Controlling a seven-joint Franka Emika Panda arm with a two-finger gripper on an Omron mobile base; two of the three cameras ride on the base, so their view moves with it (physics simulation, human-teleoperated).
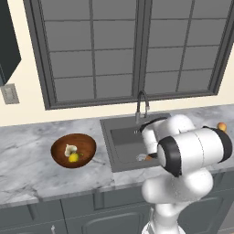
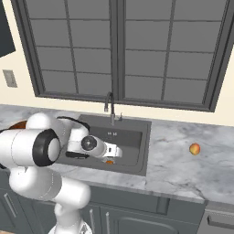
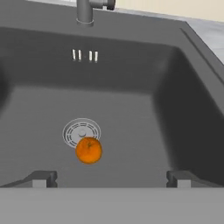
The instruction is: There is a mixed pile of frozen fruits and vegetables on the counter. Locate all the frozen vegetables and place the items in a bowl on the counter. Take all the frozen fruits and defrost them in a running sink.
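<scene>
Inside the sink [image 3: 183, 109], the orange ball [image 3: 89, 150] rests touching the drain [image 3: 81, 132], beneath the open, empty pincer [image 3: 111, 178]. Risk: the orange-red ball [image 2: 194, 149] on the right counter [image 2: 183, 169] may roll when grasped.

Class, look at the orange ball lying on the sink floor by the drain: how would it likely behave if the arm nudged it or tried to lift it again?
The orange ball is round and lies free on the flat sink floor, so a nudge would probably send it rolling. Its smooth, glossy skin may slip between the open jaws of the gripper. It looks small and probably light.
</scene>
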